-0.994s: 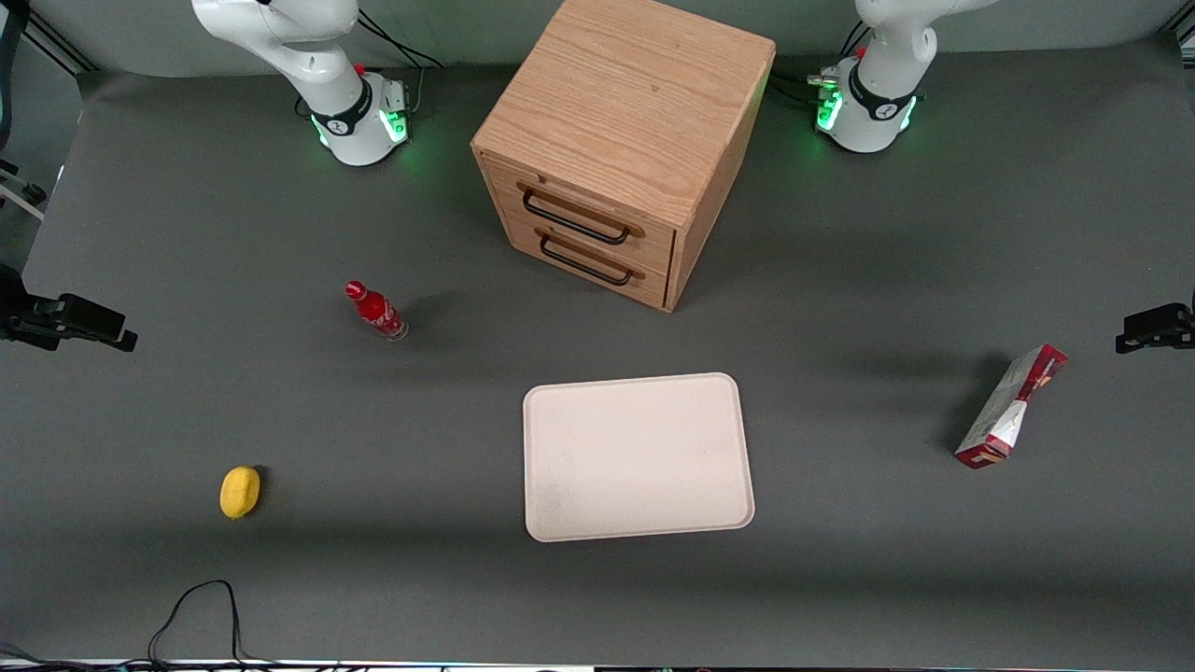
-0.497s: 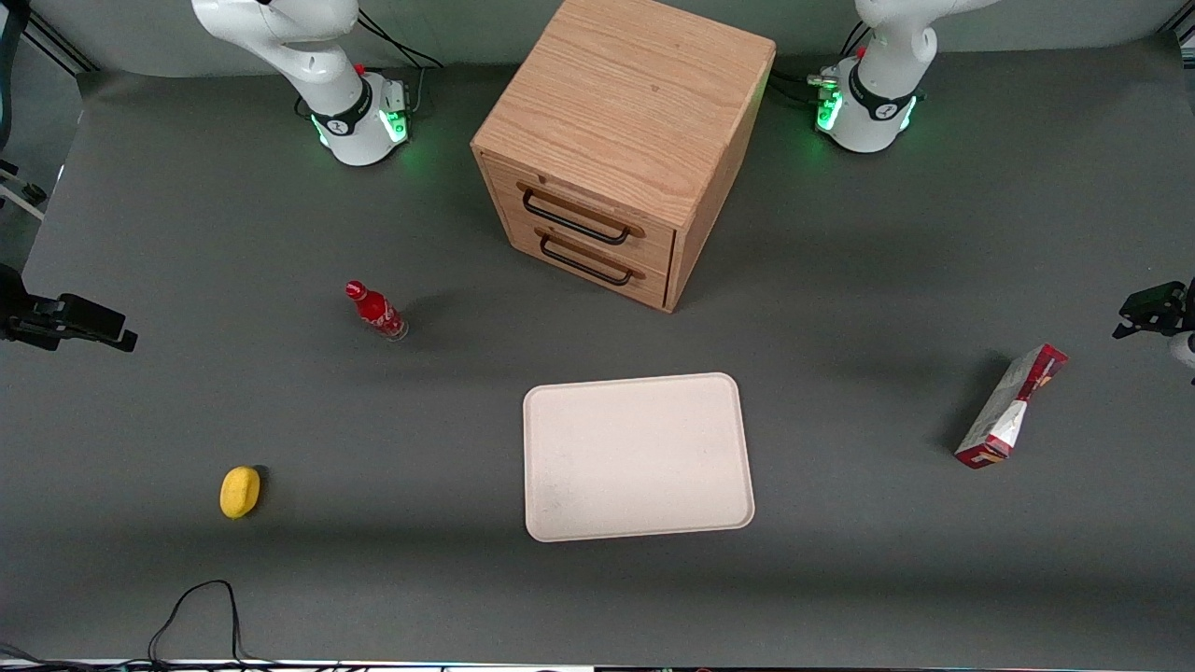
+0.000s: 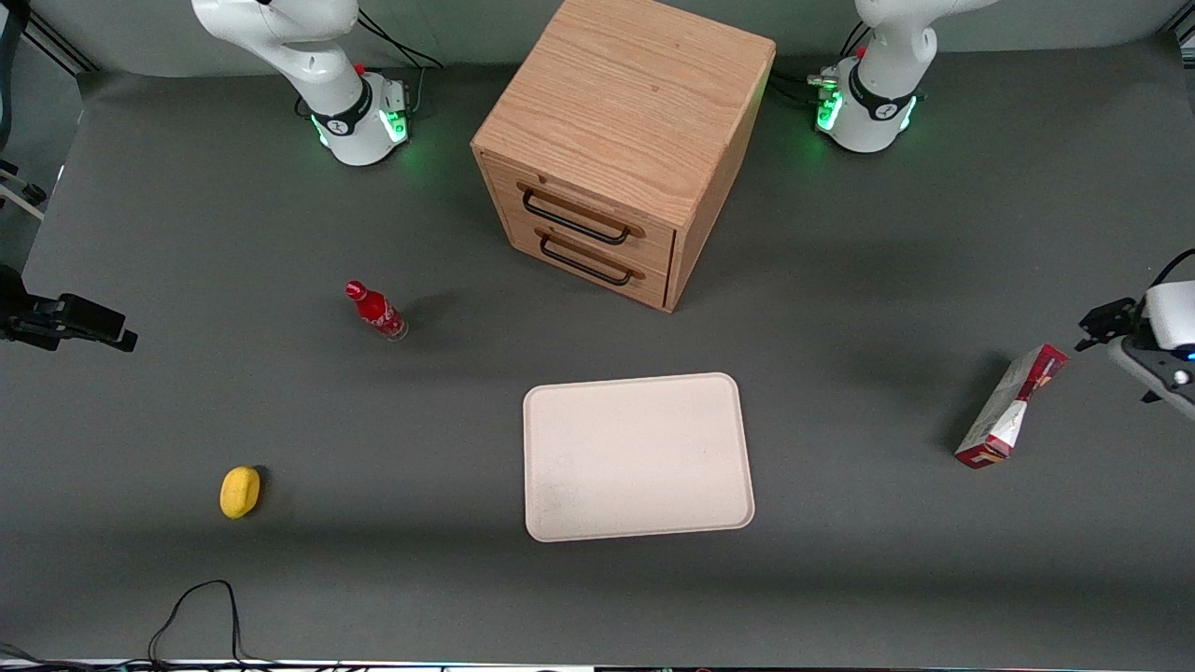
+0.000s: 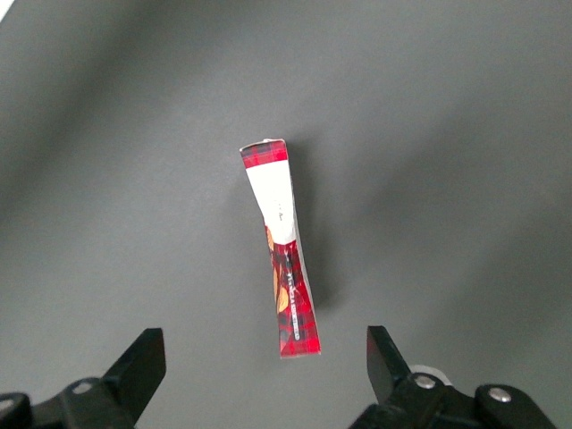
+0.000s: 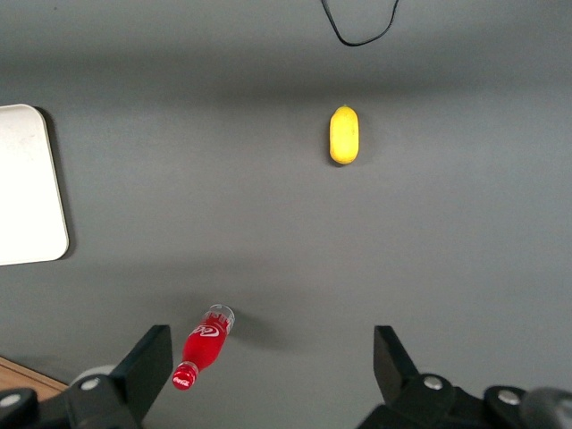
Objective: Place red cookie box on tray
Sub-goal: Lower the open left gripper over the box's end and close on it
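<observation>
The red cookie box (image 3: 1011, 406) stands on a long narrow edge on the grey table mat (image 3: 187, 205), far toward the working arm's end, well apart from the tray (image 3: 638, 456); in the front view its long axis runs slantwise, one red end nearer the front camera than the other; in the left wrist view the box (image 4: 284, 278) shows a white panel at one end and red plaid print at the other, with bare mat all round it and nothing touching it. The left arm's gripper (image 4: 265, 375) hangs above the box with its jaws spread wide and holding nothing; both dark fingertips (image 4: 143, 359) stand clear of the carton, one to each side of its plaid end; in the front view the gripper (image 3: 1100, 325) sits at the picture's edge, just beside the box's farther end. The cream-white tray lies flat and bare near the middle of the table, nearer the front camera than the wooden two-drawer cabinet (image 3: 624, 140); both drawers are shut. A small red bottle (image 3: 375, 311) stands toward the parked arm's end; a yellow lemon (image 3: 240, 492) lies nearer the front camera than the bottle; a black cable (image 3: 201, 611) loops at the table's near edge.
</observation>
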Available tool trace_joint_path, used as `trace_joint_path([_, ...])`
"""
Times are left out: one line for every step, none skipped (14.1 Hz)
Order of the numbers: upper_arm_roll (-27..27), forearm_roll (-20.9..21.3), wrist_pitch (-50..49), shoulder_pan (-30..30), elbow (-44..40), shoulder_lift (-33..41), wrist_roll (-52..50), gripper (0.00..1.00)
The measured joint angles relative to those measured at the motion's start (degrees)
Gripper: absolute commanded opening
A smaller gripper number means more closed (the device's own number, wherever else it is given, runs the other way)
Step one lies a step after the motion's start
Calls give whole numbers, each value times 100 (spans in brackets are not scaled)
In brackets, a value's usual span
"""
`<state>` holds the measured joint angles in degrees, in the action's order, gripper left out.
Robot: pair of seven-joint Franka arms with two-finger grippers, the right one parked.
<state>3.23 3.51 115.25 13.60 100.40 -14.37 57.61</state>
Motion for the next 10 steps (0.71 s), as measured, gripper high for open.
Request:
trace_joint_path([-4, 2, 331, 2, 199, -67, 17, 100])
trace_joint_path([-11, 3, 749, 6, 432, -137, 39, 100])
trace_joint_path([-20, 4, 1208, 9, 700, -189, 52, 100])
trace_joint_path([-29, 4, 1643, 23, 984, -236, 55, 100])
trace_joint_path([-40, 4, 1936, 55, 1211, -281, 58, 100])
trace_joint_path([-52, 4, 2111, 89, 1360, -327, 74, 100])
trace_joint_path([-57, 4, 2228, 104, 1428, -377, 96, 100])
trace_joint_path([-56, 4, 2334, 105, 1463, -434, 104, 100])
trace_joint_path([-52, 4, 2426, 104, 1472, -499, 104, 100])
trace_joint_path([-50, 5, 2505, 104, 1472, -570, 105, 100])
